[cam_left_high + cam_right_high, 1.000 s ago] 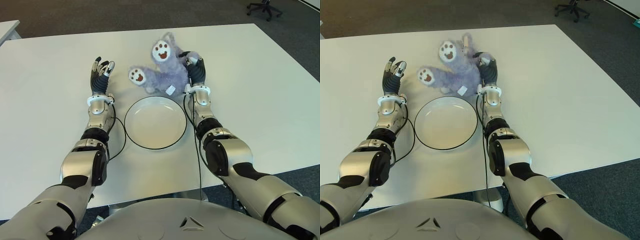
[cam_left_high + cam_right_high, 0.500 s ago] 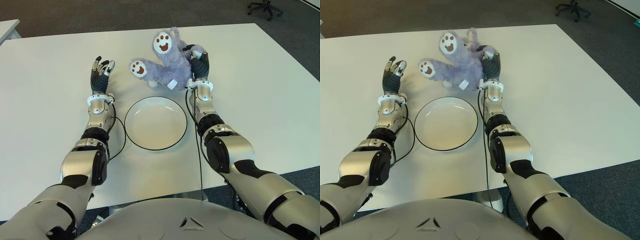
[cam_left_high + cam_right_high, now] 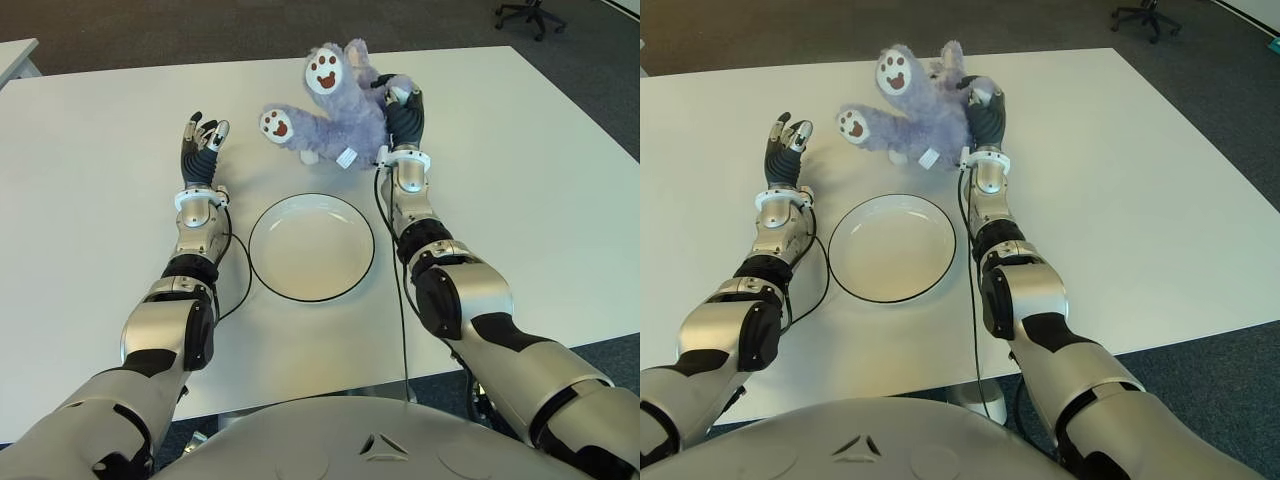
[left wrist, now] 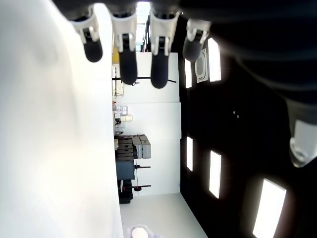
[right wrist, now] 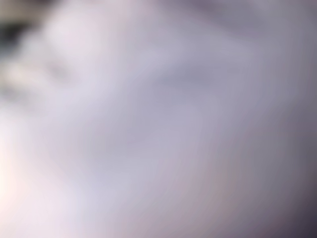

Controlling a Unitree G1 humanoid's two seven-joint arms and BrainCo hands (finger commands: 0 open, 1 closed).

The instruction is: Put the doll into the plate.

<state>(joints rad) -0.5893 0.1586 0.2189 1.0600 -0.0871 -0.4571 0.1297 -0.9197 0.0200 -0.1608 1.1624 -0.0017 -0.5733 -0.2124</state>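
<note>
A purple plush doll (image 3: 335, 110) with white paw soles is held off the table beyond the plate, feet up and to the left. My right hand (image 3: 402, 112) is shut on the doll's right side, and purple fur (image 5: 158, 119) fills the right wrist view. The white plate (image 3: 311, 246) with a dark rim lies on the table between my forearms and holds nothing. My left hand (image 3: 201, 142) is left of the doll, fingers (image 4: 126, 54) spread and holding nothing.
The white table (image 3: 520, 170) stretches wide on both sides. Black cables (image 3: 240, 270) run along both forearms beside the plate. An office chair (image 3: 528, 14) stands on the dark floor past the far right corner.
My right hand has lifted the doll and carried it farther from the plate. The left arm has not moved.
</note>
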